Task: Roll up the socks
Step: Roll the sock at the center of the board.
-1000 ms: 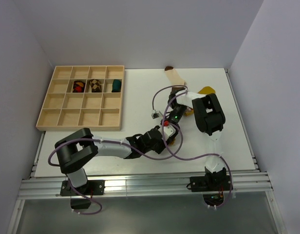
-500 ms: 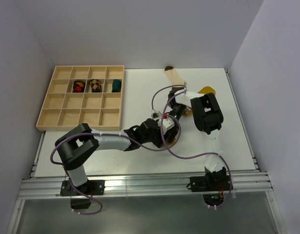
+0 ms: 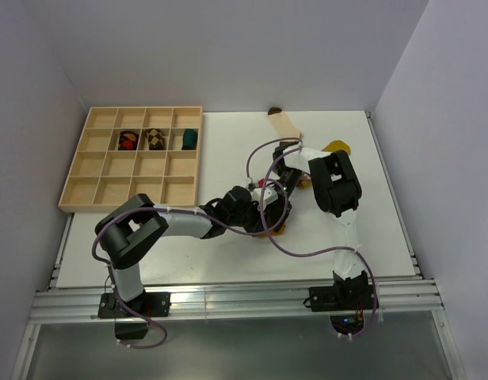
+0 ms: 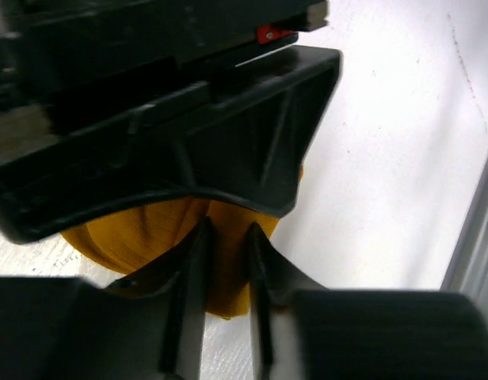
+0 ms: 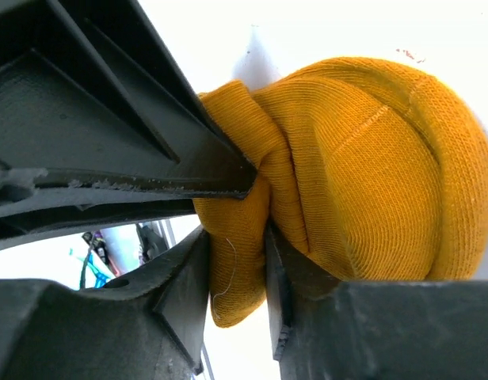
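Observation:
The mustard-orange sock (image 5: 371,174) is bunched into a thick roll on the white table; it shows as an orange patch under the arms in the top view (image 3: 273,229) and in the left wrist view (image 4: 133,233). My right gripper (image 5: 234,277) is shut on a fold of its fabric. My left gripper (image 4: 226,269) is shut on another flap of it, right against the right gripper. The grippers meet mid-table, left (image 3: 266,215) and right (image 3: 277,199). The cream sock with a brown toe (image 3: 284,123) lies flat at the back. The bright yellow sock (image 3: 337,146) is partly hidden behind the right arm.
A wooden compartment tray (image 3: 125,206) sits at the back left, holding a red-and-dark bundle (image 3: 127,140), a brown-checkered bundle (image 3: 154,139) and a teal bundle (image 3: 188,138). Purple cables loop over the middle of the table. Walls close in the table on three sides.
My left arm has swung its wrist away from the near edge and turned its gripper almost on the spot. The right arm has barely moved.

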You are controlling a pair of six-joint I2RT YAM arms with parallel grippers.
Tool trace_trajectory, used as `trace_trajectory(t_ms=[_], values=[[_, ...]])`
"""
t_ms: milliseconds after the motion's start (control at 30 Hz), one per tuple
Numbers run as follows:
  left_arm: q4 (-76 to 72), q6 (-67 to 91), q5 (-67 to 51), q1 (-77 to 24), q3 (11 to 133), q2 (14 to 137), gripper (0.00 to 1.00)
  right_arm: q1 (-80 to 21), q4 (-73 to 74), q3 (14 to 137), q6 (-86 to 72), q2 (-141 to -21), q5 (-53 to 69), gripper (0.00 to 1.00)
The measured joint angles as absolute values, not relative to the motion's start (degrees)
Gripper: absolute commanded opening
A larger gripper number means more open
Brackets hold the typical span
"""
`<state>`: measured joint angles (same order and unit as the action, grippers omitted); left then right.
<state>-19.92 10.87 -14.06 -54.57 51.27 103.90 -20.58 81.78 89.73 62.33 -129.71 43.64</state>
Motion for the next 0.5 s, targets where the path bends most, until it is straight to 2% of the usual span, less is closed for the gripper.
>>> trace_trajectory(t_ms=[67,167,233,500], values=[[-20.69,12.6,-16.14,-53.52,51.09,104.25,0.2,-20.45,81.84,89.54,61.82,-129.6,43.92,0.46],[-22.06,15.29,-18.96,-52.38,51.09,105.41,0.07,-20.14,80.97,87.85,60.58,-128.27,44.88,0.54],[-23.35,17.15,-20.93,-51.75,51.11,106.34,0.02,-19.84,79.26,85.54,59.7,-125.93,45.36,0.58],[-29.71,26.59,-28.82,-47.77,49.74,109.3,0.0,-14.13,66.06,76.88,54.11,-114.3,47.97,0.62]])
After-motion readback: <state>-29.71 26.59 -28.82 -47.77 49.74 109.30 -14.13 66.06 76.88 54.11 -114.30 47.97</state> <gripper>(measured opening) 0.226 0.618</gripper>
